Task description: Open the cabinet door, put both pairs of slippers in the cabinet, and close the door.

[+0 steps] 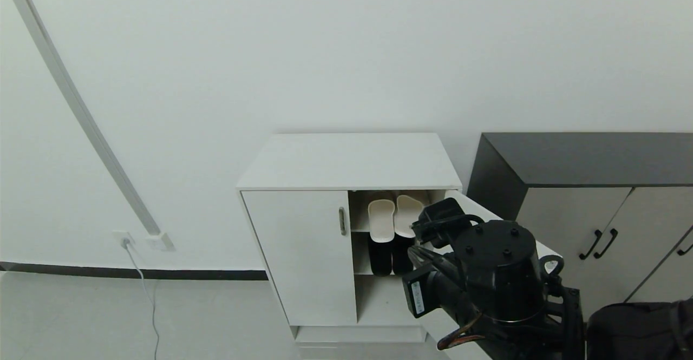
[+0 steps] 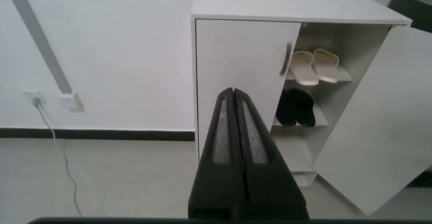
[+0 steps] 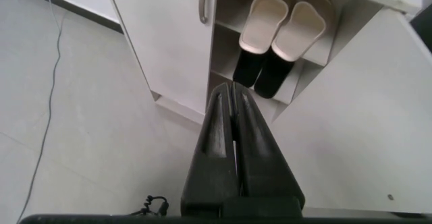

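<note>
Nearest item: right hand [image 3: 233, 89], one, clenched with its two fingers pressed flat together and grasping nothing, held above the floor [image 1: 108, 316] in front of the open side of the white cabinet [image 1: 346, 159] and near the open door [image 2: 385, 116]. Left hand [image 2: 233, 92]: one, likewise clenched on nothing, well apart from the white cabinet and facing its front. White cabinet: one, against the wall, two doors; the closed door [image 1: 298, 252] on the robot's left carries one upright metal handle [image 1: 342, 221], the open door is swung out on the right. Slippers: two pairs, four in all, both inside the open side. Cream pair [image 1: 382, 219]: two slippers side by side on the upper shelf [image 1: 359, 229], ends reaching past its front edge. Black pair [image 1: 380, 254]: two slippers side by side on the middle shelf [image 1: 361, 272], directly below the cream pair. Grey cabinet [image 1: 584, 157]: one, dark top, near the white cabinet on the right, three black handles [image 1: 590, 243] showing. Wall socket [image 1: 123, 238]: one, with one cable [image 1: 146, 289] running down to the floor. Conduit [image 1: 81, 111]: one, slanting down the wall.
</note>
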Motion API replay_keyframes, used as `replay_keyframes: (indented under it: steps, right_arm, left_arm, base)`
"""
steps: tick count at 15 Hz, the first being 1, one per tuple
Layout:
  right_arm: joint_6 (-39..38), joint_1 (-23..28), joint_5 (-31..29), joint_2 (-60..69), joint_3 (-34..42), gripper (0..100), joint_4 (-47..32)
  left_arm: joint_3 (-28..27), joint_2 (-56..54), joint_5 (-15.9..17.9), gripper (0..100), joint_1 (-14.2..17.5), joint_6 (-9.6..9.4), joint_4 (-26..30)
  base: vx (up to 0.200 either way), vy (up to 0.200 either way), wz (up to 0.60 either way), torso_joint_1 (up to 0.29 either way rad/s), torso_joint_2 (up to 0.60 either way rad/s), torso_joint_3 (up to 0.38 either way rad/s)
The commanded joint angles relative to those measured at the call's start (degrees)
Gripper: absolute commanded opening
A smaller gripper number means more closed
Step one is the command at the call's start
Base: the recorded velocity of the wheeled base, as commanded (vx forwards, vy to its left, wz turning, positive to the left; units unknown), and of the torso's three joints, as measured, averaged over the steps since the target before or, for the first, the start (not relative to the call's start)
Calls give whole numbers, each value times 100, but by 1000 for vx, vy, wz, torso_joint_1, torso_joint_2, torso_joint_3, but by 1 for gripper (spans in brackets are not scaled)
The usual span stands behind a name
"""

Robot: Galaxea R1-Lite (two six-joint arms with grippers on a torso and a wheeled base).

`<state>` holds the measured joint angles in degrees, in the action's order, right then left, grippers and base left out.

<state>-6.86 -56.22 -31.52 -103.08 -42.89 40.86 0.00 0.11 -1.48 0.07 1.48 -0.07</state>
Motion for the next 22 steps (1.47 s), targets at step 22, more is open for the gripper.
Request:
replay_keyframes:
  steps: [22]
  right_arm:
    - [159, 15, 50, -89, 193, 0, 229]
  left_arm:
    - [0, -2, -11, 0, 1, 2, -1]
  base:
    - [0, 0, -191, 41, -82, -44]
